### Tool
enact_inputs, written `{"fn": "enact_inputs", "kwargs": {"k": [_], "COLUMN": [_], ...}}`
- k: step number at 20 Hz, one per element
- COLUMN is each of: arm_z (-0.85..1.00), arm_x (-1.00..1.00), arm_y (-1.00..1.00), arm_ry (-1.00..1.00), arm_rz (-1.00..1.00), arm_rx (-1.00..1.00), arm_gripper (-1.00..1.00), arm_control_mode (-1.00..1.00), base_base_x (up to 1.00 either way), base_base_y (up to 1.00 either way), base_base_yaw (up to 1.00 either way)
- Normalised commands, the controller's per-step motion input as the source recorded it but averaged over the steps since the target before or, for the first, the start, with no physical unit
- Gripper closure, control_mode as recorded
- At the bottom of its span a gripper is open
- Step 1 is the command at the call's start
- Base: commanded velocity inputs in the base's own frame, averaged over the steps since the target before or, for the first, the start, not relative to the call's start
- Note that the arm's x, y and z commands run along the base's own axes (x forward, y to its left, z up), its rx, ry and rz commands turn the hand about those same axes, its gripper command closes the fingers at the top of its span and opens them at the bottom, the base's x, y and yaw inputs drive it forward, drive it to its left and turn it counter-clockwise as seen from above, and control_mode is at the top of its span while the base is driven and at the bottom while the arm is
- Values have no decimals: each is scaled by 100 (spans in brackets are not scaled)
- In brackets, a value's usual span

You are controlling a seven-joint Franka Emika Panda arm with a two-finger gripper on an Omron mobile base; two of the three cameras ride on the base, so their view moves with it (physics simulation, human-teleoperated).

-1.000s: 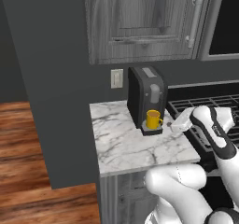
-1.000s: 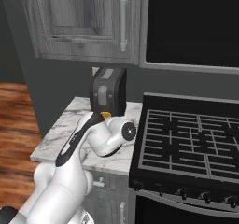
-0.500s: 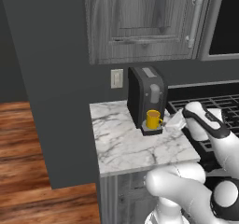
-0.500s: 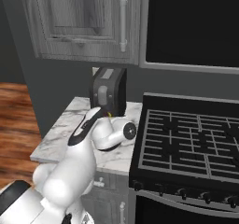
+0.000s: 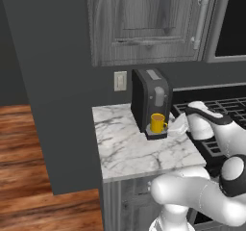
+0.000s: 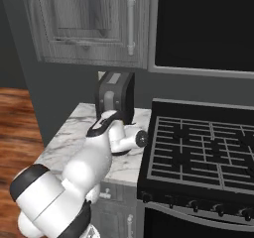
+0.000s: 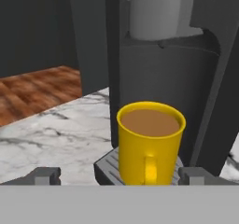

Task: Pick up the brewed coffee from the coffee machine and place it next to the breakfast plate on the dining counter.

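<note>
The brewed coffee (image 7: 150, 141) is a yellow mug of brown liquid, its handle turned toward the hand. It stands on the drip tray (image 7: 105, 164) of the black coffee machine (image 5: 151, 97) under the grey spout. My gripper (image 7: 120, 176) is open, level with the mug and just to its right in the left base view (image 5: 177, 125). One fingertip (image 7: 44, 175) stands on each side of the mug, neither touching it. My arm hides the mug in the right base view, where the machine (image 6: 115, 95) rises behind it. The breakfast plate and the dining counter are out of view.
The machine stands on a small marble top (image 5: 129, 150) over grey cabinets. A black stove (image 6: 203, 150) adjoins it on the right. Wall cabinets (image 5: 149, 23) hang above. A dark wall and wood floor (image 5: 29, 143) lie to the left.
The hand has moved left across the stove edge toward the mug, and the arm's elbow has swung higher. The mug and machine have stayed put.
</note>
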Motion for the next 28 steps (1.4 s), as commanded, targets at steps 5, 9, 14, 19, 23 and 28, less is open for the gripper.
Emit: {"fn": "enact_inputs", "kwargs": {"k": [5, 9, 14, 19, 23, 28], "arm_z": [-27, -24, -22, -20, -14, -5], "arm_x": [34, 39, 34, 29, 13, -9], "arm_y": [-6, 0, -5, -5, 2, 20], "arm_ry": [0, 0, 0, 0, 0, 0], "arm_rz": [8, 6, 6, 6, 6, 6], "arm_rx": [0, 0, 0, 0, 0, 0], "arm_gripper": [-100, -100, -100, 100, 100, 100], "arm_control_mode": [-100, -100, -100, -100, -100, -100], "base_base_x": [0, 0, 0, 0, 0, 0], "base_base_y": [0, 0, 0, 0, 0, 0], "base_base_yaw": [0, 0, 0, 0, 0, 0]}}
